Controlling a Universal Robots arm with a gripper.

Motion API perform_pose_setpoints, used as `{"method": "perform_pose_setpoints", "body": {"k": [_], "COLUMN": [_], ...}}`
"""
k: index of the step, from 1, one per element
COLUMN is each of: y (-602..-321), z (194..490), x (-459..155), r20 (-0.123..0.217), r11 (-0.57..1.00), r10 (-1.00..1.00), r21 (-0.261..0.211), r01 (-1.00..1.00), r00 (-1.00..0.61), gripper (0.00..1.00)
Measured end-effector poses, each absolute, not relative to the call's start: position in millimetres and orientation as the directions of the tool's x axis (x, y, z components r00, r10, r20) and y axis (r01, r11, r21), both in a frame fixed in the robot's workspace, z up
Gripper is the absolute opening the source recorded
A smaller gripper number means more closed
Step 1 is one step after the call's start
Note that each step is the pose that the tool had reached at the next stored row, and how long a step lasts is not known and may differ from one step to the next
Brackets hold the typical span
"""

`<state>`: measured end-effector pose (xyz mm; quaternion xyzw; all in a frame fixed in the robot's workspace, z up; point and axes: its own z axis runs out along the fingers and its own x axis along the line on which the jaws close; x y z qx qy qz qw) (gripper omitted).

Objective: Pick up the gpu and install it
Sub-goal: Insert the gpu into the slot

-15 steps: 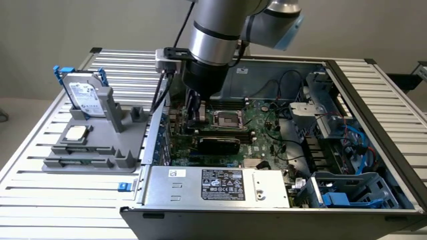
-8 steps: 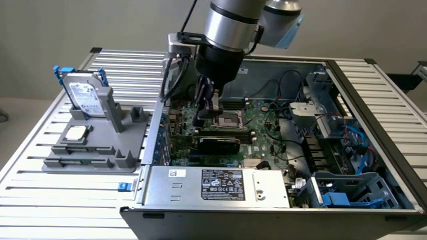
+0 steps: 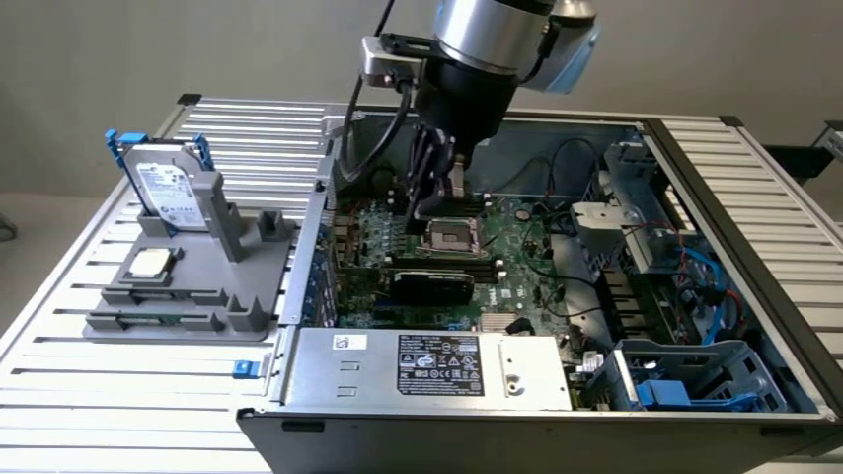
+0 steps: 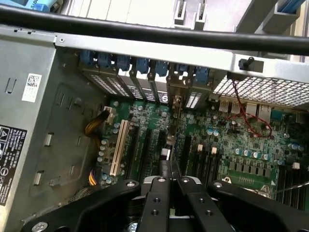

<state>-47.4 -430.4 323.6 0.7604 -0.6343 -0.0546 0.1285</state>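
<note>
The gripper (image 4: 170,166) hangs inside the open computer case (image 3: 435,420), its fingers (image 4: 161,203) pressed together with nothing between them, above the motherboard (image 3: 520,232). Nearer, the gpu (image 3: 428,287) stands seated on the board, black cover facing outward. On the exterior view's left, a hard drive (image 3: 172,193) stands in a grey holder (image 3: 185,316).

One open computer case (image 3: 737,178) stood on the slatted table (image 3: 79,395). Inside it: one green motherboard (image 3: 527,247), one processor socket (image 3: 455,234), one black expansion card (image 3: 428,286), one power supply (image 3: 435,365). On the exterior view's left, one grey holder (image 3: 172,316) carried one hard drive (image 3: 172,193) and one processor chip (image 3: 149,263). One gripper (image 3: 435,188) was present.
</note>
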Motion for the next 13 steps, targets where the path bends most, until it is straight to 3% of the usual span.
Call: {"method": "perform_pose_setpoints", "body": {"k": [13], "y": [-431], "z": [331], "x": [-32], "r20": [0.075], "r11": [-0.170], "r10": [-0.977], "r21": [0.275], "r01": [-0.946], "r00": [0.197], "gripper": [0.11]}}
